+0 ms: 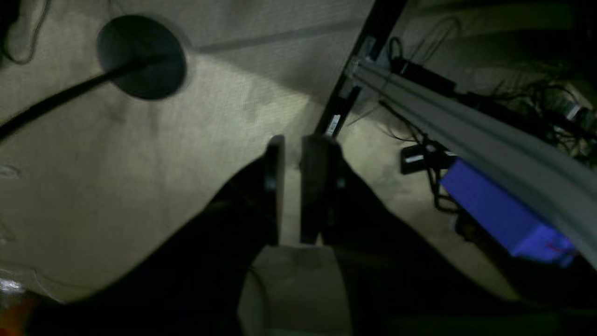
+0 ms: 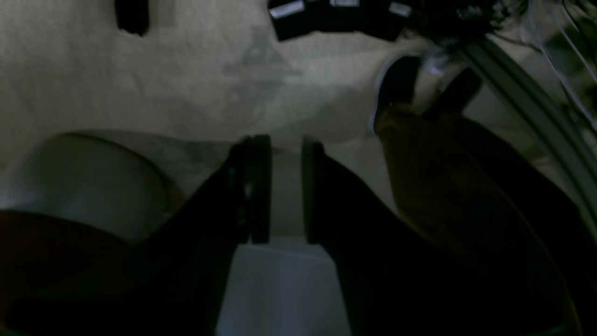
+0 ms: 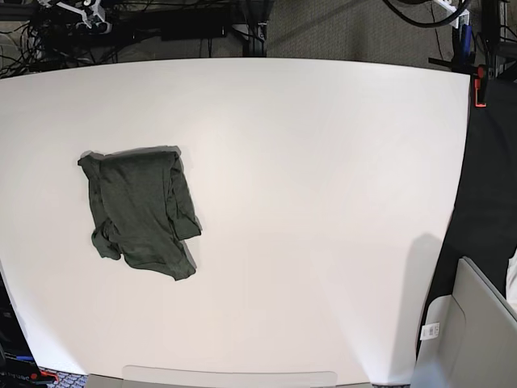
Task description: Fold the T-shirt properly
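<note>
**Meanwhile, shirt lies bundled at left of table, both arms mostly out of the overhead view**

Overhead, the T-shirt (image 3: 141, 212) sits on the white table (image 3: 323, 210), in the left half of the base view and about midway between top and bottom. It is a dark olive-green bundle, roughly folded into an uneven block: its upper edge runs fairly straight, a layer overlaps along the right side, and a crumpled bit sticks out at the lower left corner. It lies well apart from every table edge. Only parts of both arms show in this view, at the top edge.

The left gripper (image 1: 292, 189) appears in the left wrist view, at centre frame. Its two dark fingers (image 1: 275, 186) stand parallel with a narrow gap of pale carpet showing between them; nothing is between them. Behind it, in the upper left of that frame, is a round dark stand base (image 1: 141, 57), and a grey aluminium rail (image 1: 466, 135) crosses the right side above a blue box (image 1: 503, 219).

The right gripper (image 2: 285, 186) fills the centre of the right wrist view. Its fingers are likewise slightly parted, with a pale strip visible between them, and they grip nothing. That picture is dark and blurred; the shirt does not appear in either wrist view.
</note>
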Controlling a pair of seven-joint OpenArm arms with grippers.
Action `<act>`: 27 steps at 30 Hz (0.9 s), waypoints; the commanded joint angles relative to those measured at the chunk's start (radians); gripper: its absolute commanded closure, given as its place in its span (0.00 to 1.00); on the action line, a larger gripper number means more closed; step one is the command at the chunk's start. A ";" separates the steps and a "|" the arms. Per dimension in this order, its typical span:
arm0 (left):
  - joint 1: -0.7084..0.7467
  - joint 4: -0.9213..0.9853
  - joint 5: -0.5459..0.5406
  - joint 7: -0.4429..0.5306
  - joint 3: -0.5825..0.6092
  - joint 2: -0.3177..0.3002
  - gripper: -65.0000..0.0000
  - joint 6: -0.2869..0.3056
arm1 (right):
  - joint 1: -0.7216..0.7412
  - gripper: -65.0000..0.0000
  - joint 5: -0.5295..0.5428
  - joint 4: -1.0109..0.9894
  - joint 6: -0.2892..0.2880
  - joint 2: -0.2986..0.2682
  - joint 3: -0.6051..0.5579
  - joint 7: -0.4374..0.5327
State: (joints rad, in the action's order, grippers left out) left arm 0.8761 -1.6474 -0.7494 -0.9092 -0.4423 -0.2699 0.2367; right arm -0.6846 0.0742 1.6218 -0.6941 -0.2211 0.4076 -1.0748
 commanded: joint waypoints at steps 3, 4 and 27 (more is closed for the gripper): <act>-0.021 0.052 0.026 0.023 0.046 -0.012 0.90 0.002 | 0.050 0.85 0.000 -0.090 -0.004 -0.010 -0.026 0.014; -0.028 0.065 0.029 0.023 0.056 -0.012 0.90 0.002 | 0.073 0.85 0.000 -0.125 -0.004 -0.010 -0.034 0.015; -0.300 0.514 0.031 0.143 0.333 -0.013 0.90 -0.003 | 0.368 0.85 -0.124 -0.647 -0.004 0.048 -0.152 0.267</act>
State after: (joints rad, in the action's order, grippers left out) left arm 0.5671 -1.1255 -0.7170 -0.7643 -0.1085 -0.2752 0.2317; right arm -0.3065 -0.0479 0.9699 -0.6918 -0.1665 0.2531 -0.8001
